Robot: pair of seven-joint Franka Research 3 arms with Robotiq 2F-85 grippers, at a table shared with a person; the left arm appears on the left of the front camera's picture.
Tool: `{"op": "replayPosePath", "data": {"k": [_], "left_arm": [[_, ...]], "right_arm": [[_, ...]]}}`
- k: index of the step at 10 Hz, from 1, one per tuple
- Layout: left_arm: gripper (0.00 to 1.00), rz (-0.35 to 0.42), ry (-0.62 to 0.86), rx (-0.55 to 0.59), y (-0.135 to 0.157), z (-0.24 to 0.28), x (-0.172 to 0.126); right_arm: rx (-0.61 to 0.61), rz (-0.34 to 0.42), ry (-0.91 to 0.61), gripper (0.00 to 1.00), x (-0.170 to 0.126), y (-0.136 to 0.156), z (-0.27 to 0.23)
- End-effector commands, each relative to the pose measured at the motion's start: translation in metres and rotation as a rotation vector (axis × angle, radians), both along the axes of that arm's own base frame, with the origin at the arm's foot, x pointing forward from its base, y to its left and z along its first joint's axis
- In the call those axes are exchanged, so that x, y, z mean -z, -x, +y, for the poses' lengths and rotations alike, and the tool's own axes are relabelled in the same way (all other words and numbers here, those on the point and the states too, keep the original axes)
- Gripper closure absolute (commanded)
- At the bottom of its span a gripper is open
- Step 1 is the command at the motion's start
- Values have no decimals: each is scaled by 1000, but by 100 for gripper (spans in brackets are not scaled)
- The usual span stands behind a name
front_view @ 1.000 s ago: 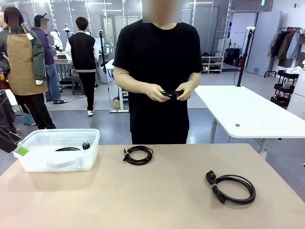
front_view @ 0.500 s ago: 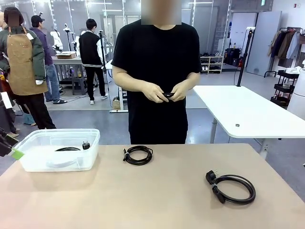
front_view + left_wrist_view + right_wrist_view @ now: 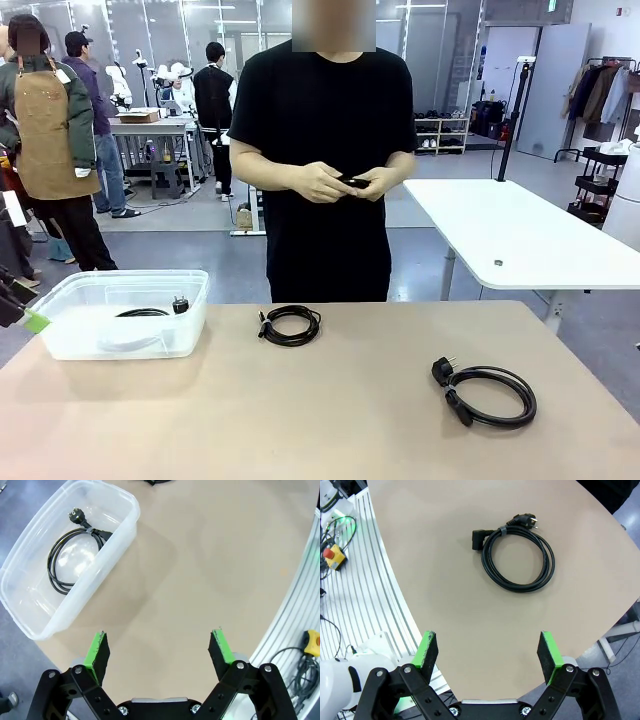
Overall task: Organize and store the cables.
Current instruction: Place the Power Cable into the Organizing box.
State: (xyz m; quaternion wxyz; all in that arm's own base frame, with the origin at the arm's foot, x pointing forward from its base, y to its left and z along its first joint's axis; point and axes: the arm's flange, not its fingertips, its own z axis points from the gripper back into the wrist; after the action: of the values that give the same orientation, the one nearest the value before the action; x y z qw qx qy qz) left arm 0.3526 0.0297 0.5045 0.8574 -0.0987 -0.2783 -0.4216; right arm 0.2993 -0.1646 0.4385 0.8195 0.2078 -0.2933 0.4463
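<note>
Awaiting storage: right cable lay near the table's right edge, middle cable by its far edge, stored cable inside the tub. Left gripper, right gripper: released, empty. Pinching across bundled strands seemed best.

Left gripper spread wide, holding nothing; right gripper likewise, pointing down.

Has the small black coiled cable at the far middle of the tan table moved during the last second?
No. The small black coiled cable lies in the same spot, with the same gap to the right of the clear plastic bin, which has not shifted either.
</note>
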Motion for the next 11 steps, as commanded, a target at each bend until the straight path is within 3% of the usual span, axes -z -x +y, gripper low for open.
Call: {"op": "replayPosePath", "data": {"k": [1,2,5,7,11], "left_arm": [[0,-18,3,9,-2,1,0],[0,-18,3,9,-2,1,0],[0,-18,3,9,-2,1,0],[0,-18,3,9,-2,1,0],[0,-18,3,9,-2,1,0]], "right_arm": [[-6,-9,-10,0,-1,1,-1],[0,0,0,0,0,0,0],[-40,158,37,0,-5,-59,76],[52,236,121,0,10,-95,130],[164,316,142,0,37,-128,200]]}}
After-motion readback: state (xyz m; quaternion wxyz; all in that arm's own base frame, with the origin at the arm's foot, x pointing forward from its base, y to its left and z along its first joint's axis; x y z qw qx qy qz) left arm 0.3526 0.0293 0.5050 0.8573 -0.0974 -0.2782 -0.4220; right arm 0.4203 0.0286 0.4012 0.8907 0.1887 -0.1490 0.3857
